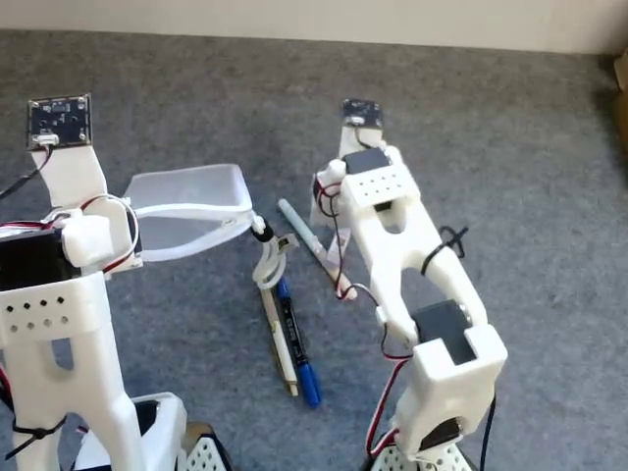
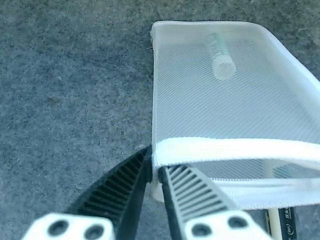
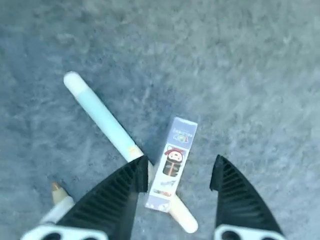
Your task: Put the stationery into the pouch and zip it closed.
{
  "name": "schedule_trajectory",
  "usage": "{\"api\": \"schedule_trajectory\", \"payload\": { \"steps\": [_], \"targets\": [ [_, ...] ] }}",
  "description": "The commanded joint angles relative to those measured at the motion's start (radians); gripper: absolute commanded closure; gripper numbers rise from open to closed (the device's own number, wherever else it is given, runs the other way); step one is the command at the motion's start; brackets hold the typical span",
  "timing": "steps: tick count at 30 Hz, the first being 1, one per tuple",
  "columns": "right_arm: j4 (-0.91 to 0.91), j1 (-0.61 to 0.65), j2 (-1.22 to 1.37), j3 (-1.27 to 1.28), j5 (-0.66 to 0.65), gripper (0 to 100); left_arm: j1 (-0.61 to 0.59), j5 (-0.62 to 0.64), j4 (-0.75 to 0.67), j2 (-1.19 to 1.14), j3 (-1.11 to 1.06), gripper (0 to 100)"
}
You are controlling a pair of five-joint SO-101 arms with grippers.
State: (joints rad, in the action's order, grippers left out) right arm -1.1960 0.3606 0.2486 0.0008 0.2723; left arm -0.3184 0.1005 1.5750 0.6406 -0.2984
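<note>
While one pale tube-shaped item [image 2: 220, 55] already lay inside the mesh pouch [image 1: 186, 196], the task stood at an early stage: the mouth was unzipped, and four pieces lay outside it on the bench [image 1: 510, 147]. The left end effector [image 2: 155, 162] was clamped on the pouch's rim at one end of the mouth. The pouch's long axis ran across the high view from this grip towards the zip pull [image 1: 261, 232], with the open edge on the near side. The right end effector [image 3: 181, 161] hung with its jaws apart, astride a small printed packet [image 3: 177, 140] that lay across a pale blue pen [image 3: 102, 117]. That pen ran diagonally, its rounded end pointing away from the arms' bases. A blue pen [image 1: 299, 358] and a white pen [image 1: 278, 339] lay side by side just beyond the zip end, their long axes roughly towards the bases. Loading these four and zipping were judged still to do.
</note>
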Motion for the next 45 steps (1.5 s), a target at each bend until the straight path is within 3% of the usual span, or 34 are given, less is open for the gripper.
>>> {"api": "schedule_trajectory", "payload": {
  "steps": [1, 13, 22, 28, 35, 39, 45],
  "targets": [
    [-0.008, 0.024, -0.021, -0.061, -0.104, 80.7, -0.031, -0.008, -0.012, -0.008, 0.002, 99],
    [0.064, 0.021, 0.087, -0.07, 0.037, 80.7, -0.074, -0.011, -0.014, -0.008, 0.002, 99],
    [-0.027, -0.008, 0.269, -0.289, 0.097, 80.7, -0.074, -0.011, -0.014, -0.008, 0.001, 99],
    [-0.171, -0.008, 0.401, -0.461, 0.101, 82.7, -0.074, -0.011, -0.014, -0.008, 0.001, 99],
    [-0.323, -0.008, 0.441, -0.621, 0.08, 99.5, -0.074, -0.011, -0.029, -0.008, -0.018, 99],
    [-0.414, -0.002, 0.441, -0.674, -0.02, 99.4, -0.074, -0.011, -0.029, -0.008, -0.021, 99],
    [-0.476, -0.001, 0.441, -0.727, -0.034, 99.4, -0.071, -0.011, -0.029, -0.008, -0.021, 99]
  ]
}}
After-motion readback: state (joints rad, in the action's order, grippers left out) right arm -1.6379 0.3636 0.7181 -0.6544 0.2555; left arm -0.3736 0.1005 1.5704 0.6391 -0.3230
